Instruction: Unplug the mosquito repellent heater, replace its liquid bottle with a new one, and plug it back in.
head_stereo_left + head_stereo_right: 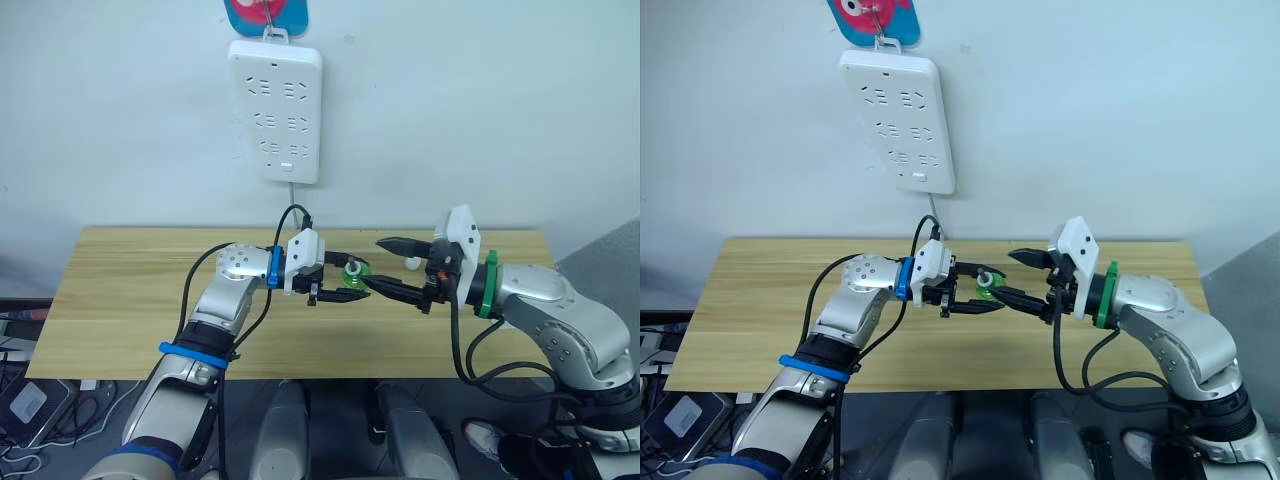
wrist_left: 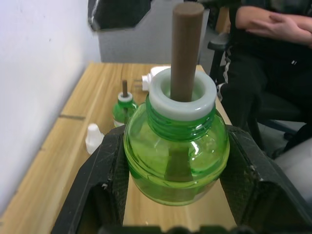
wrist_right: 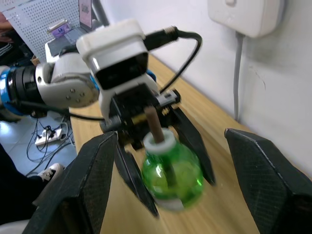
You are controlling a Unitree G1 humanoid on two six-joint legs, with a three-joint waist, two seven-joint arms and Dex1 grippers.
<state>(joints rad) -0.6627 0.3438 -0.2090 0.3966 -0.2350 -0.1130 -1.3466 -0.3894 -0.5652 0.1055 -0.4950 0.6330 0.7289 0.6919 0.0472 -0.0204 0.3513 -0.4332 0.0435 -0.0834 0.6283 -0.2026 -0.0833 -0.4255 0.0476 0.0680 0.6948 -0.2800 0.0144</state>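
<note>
My left gripper (image 1: 338, 286) is shut on a green liquid bottle (image 2: 175, 151) with a white collar and a brown wick, holding it above the wooden table (image 1: 140, 290). My right gripper (image 1: 382, 264) is open and faces it, fingertips just short of the bottle (image 3: 171, 178). In the left wrist view, a second green bottle (image 2: 124, 105) stands on the table with a small white cap (image 2: 93, 136) beside it. The white mosquito repellent heater (image 2: 152, 74) lies behind them, partly hidden by the held bottle.
A white multi-socket power strip (image 1: 275, 110) hangs on the wall above the table, its cord running down. A seated person (image 2: 273, 29) in dark clothes is beyond the table's right end.
</note>
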